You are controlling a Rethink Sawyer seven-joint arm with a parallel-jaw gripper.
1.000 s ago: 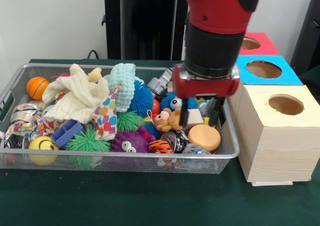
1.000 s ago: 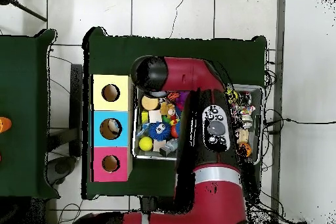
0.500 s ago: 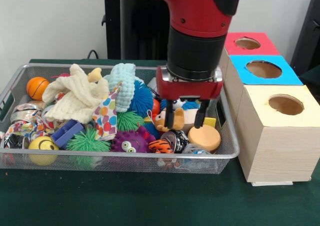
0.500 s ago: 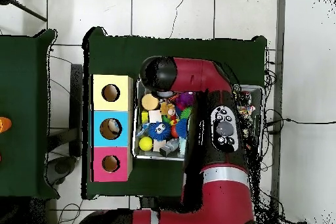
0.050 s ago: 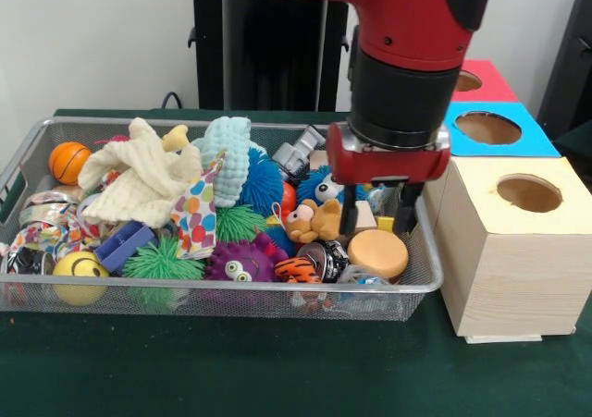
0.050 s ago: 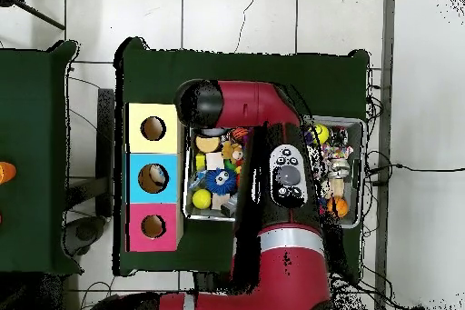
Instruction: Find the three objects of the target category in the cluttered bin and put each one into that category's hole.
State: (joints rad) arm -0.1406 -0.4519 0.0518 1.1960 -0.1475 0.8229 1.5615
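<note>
The red-and-black gripper (image 5: pixel 377 221), fingers apart and empty, is hovering over the round tan foam disc (image 5: pixel 377 252) in the silver wire-mesh bin (image 5: pixel 231 297) (the blue box's hole (image 6: pixel 153 177) possibly holding something already), so sorting is mostly remaining

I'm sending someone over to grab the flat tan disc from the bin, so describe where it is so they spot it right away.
Look in the wire mesh bin, at the front corner beside the pale wooden box. The tan disc lies there just below the robot's open claw. It is the only smooth, plain, flat round piece among fuzzy and patterned toys.
</note>
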